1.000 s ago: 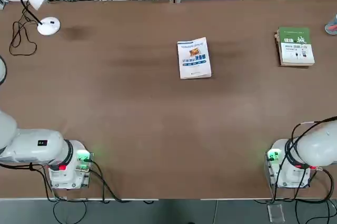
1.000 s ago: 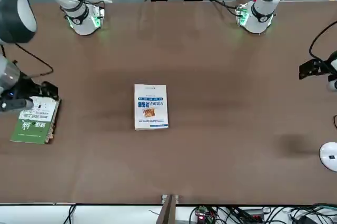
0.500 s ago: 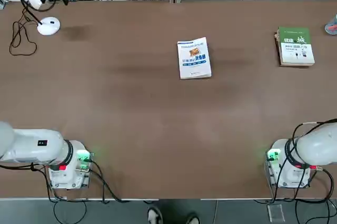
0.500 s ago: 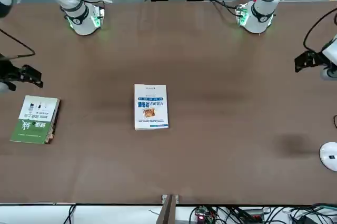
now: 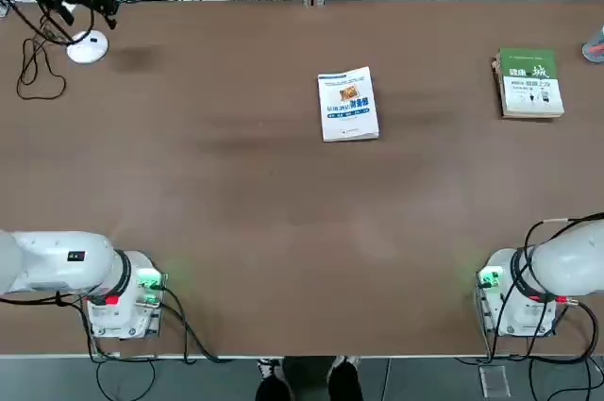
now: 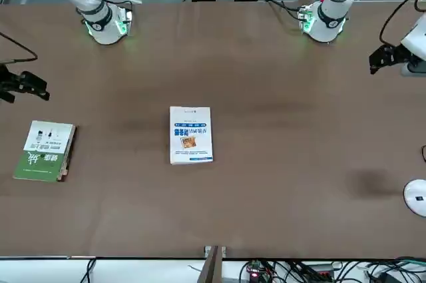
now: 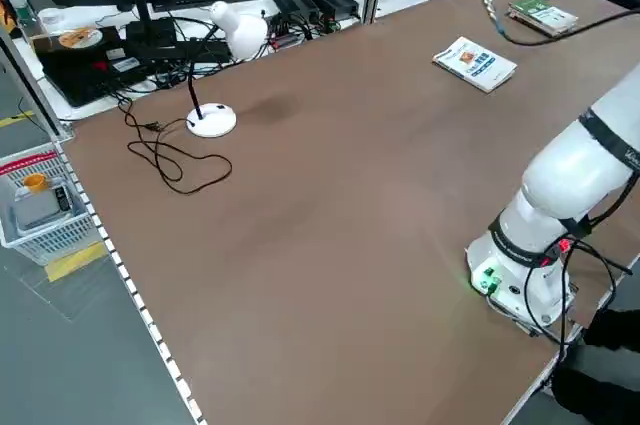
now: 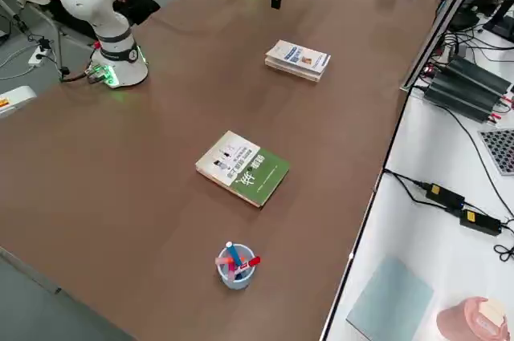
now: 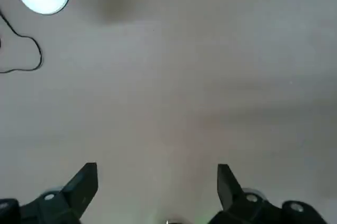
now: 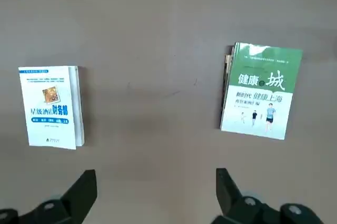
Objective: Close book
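Right pincer: open [image 10: 156, 171], nothing between its tips; raised above the worktop [image 5: 236, 184] on the right side.
Left pincer: open [image 9: 158, 166] and empty too, raised over the left side, well apart from the book.
Paperback: the white book [image 5: 349, 106] lies flat on the far half of the worktop, near the middle from left to right, cover up and turned slightly askew.
Cover: down over the pages; a pale strip of the page block [image 10: 77, 105] shows along one long edge, so the cover may be sitting a little loose.
Step in hand: the closing looks done, or all but done; what seems left is checking the cover and keeping both arms clear.
If it needs a touch: come down from above with the right pincer, press lightly near the loose long edge, then lift straight up. Pinching the thin cover would likely raise it again.
Risk: a sideways drag could slide the light book or fold a corner; a hard push could crease it.
Neighbour: the green-and-white book [image 10: 261, 89] lies to the right, well apart; leave it alone and give it room on any approach.
Far left: a white round base [image 5: 87, 46] with its cable, best avoided by the left arm.
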